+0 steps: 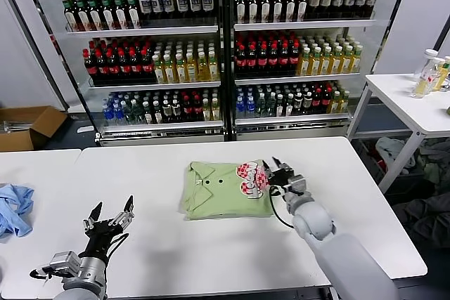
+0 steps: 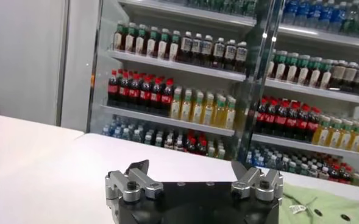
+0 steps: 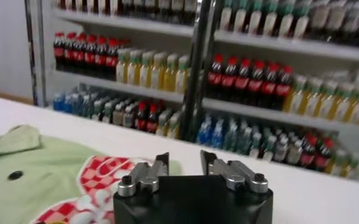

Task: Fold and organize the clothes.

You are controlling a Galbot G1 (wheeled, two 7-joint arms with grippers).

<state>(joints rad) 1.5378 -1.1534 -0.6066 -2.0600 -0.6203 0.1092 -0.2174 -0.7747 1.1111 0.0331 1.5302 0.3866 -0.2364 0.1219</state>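
Note:
The clothes are one light green polo shirt [image 1: 221,191], lying folded into a compact rectangle in the middle of the white table [image 1: 211,258]. Its collar points left and its red-and-white checkered graphic [image 1: 251,178] lies at the right end. My right gripper [image 1: 276,170] hovers at the shirt's right edge, beside the graphic. In the right wrist view the right gripper [image 3: 184,159] has its jaws parted, with nothing between them and the shirt [image 3: 39,170] just beside them. My left gripper [image 1: 109,214] stands open near the table's front left, well apart from the shirt. The left wrist view shows the left gripper [image 2: 191,165] spread wide.
A crumpled light blue cloth [image 1: 14,209] lies at the far left edge. Glass-fronted shelves of bottles [image 1: 211,47] stand behind the table. A cardboard box [image 1: 24,126] sits on the floor at the left. A second white table [image 1: 415,103] with jars stands at the right.

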